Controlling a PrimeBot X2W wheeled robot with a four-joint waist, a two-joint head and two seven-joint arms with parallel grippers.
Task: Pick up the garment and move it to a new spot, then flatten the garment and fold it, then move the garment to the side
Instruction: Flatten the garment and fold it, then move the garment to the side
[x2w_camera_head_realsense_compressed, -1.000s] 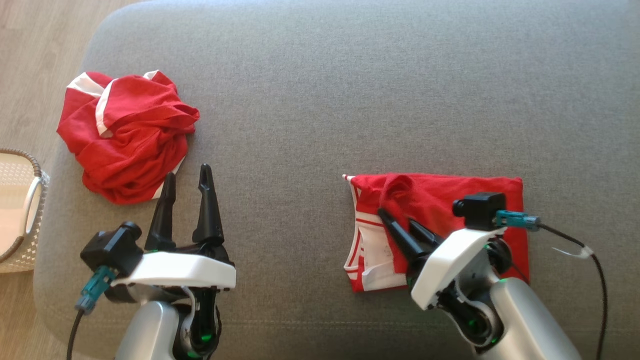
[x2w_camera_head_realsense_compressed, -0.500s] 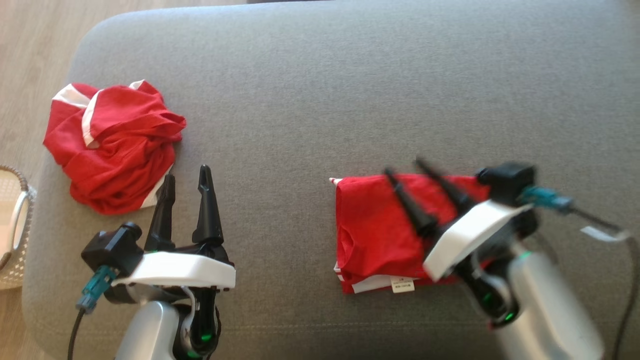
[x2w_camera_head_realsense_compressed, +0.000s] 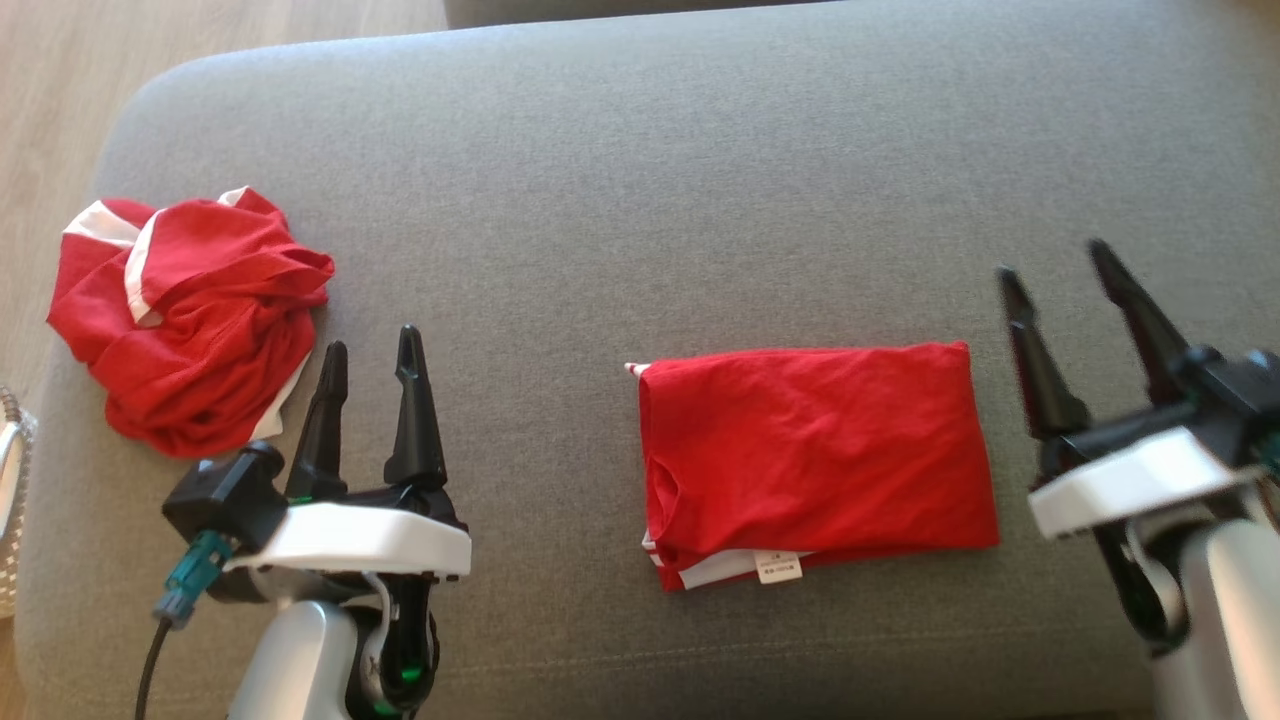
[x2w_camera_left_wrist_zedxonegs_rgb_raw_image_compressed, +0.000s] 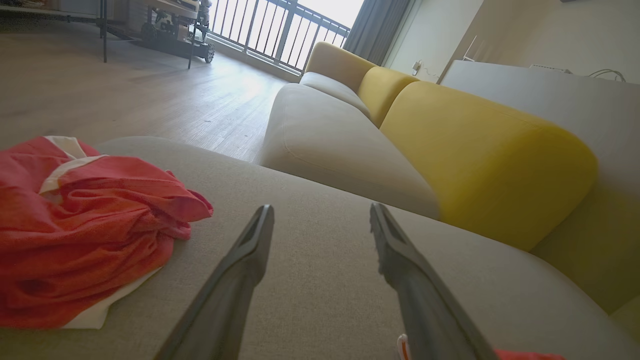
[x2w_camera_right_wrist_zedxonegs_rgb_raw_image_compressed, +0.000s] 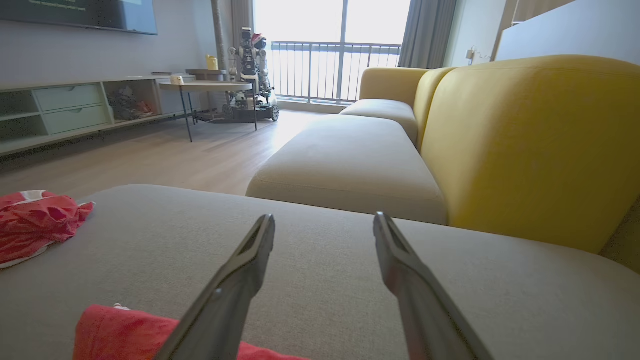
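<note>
Where folded garment lies, straight edges, bare cushion all round.

The folded garment is plain red, with white stripes at its near edge and a white label; the crumpled garment is the same red with broad white bands. The cushion is a heathered grey, the floor a pale wood grain, and the sofa back mustard yellow over a beige seat. The left gripper and right gripper have black fingers, white housings and silver forearms, and the left carries a teal plug.
</note>
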